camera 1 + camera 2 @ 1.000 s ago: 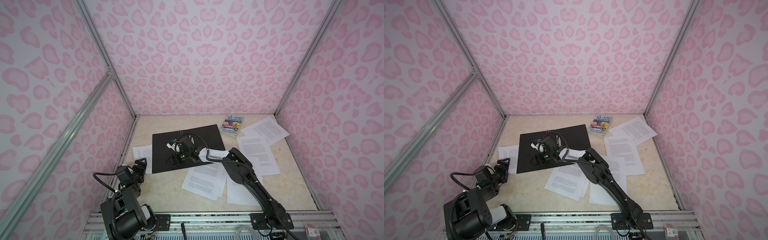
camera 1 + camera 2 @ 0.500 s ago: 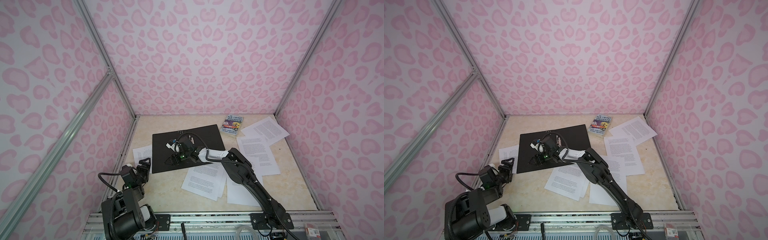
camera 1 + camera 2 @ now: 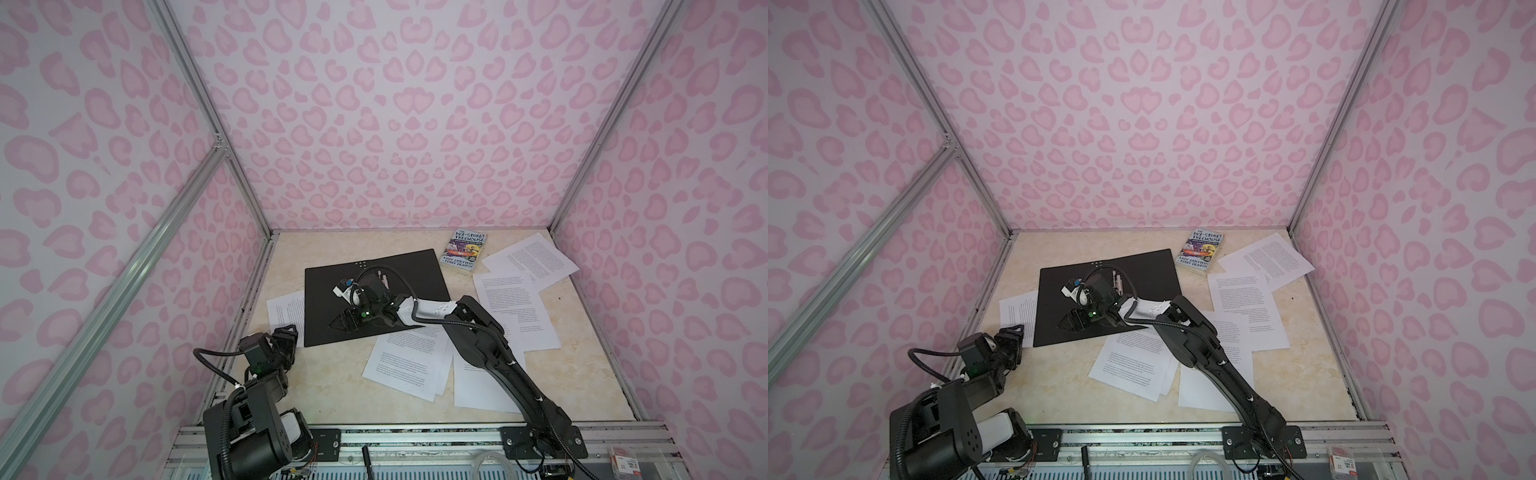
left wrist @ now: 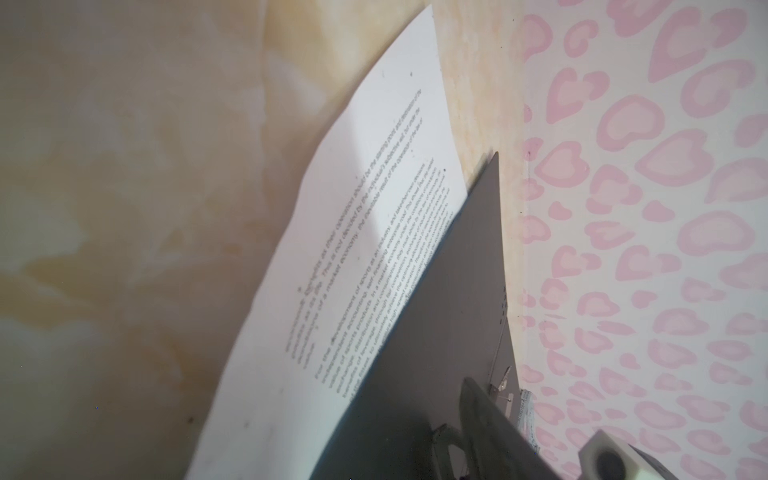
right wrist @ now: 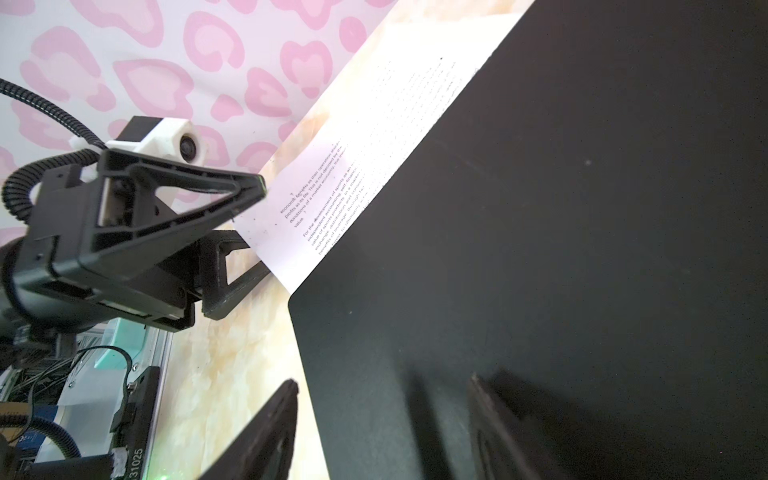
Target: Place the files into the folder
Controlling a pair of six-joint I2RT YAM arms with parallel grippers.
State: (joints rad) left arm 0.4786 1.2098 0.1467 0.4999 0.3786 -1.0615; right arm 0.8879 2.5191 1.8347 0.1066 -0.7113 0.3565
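The left end effector (image 5: 258,224) has its jaws parted around the edge of one of the files (image 3: 286,311), which sticks out from under the left side of the folder (image 3: 415,270). The right end effector (image 3: 341,323), jaws apart and empty, sits low over the folder's black inside (it lies open on the desk (image 3: 332,374)). More printed sheets lie loose to the folder's right and front.

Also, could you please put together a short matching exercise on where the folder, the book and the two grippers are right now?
Things: 1 folder; 2 book; 3 left gripper; 4 right gripper.
Places: A over the folder's near part; B by the table's far edge; C lying flat, black face up; D at the sheet sticking out under the folder's left side.
Pairs: 1-C, 2-B, 3-D, 4-A.
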